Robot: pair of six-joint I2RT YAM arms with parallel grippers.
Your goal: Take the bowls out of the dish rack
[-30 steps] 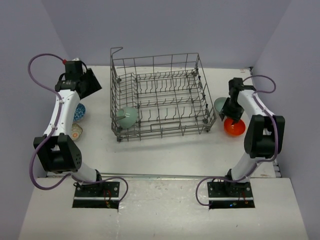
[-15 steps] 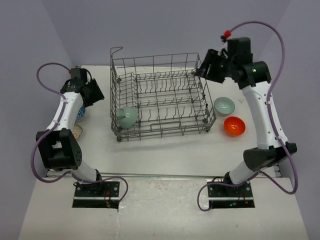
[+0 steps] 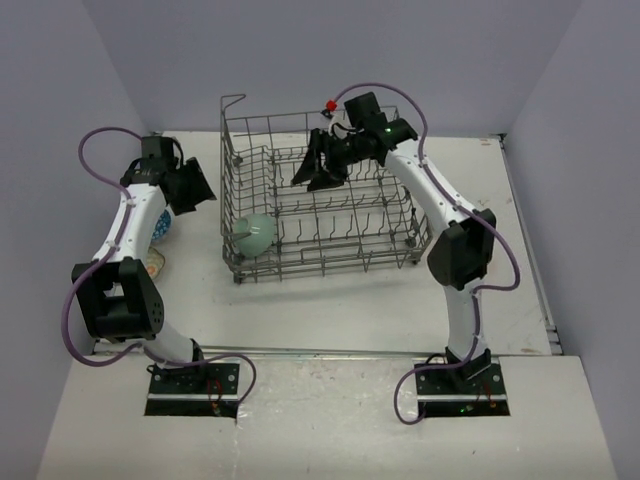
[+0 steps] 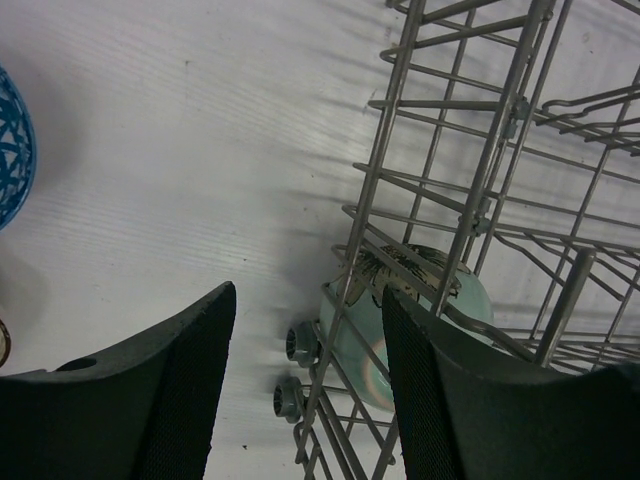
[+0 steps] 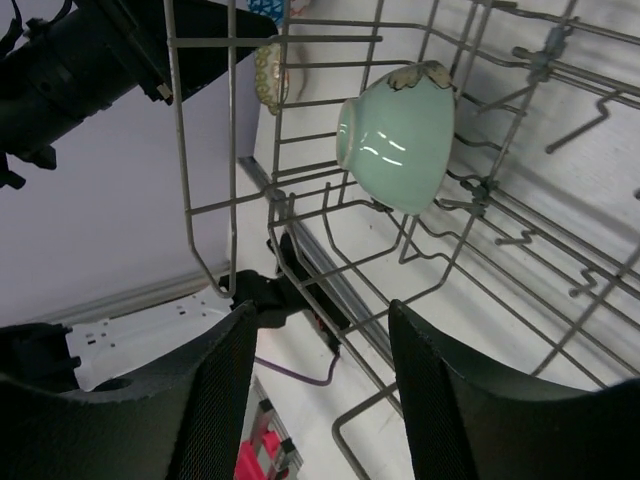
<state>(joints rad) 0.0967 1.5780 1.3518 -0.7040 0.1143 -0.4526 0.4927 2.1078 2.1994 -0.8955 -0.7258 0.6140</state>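
In the dish rack's (image 3: 325,262) lower-left corner, 1 mint-green bowl (image 3: 256,234) awaits unloading; the blue bowl (image 3: 161,226) and patterned bowl (image 3: 153,264) lie outside, frame left. Left gripper (image 4: 308,295) and right gripper (image 5: 320,310) gape empty.

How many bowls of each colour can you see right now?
Mint-green bowl: 1
Blue bowl: 1
Whitish patterned bowl: 1
Total: 3 bowls in view
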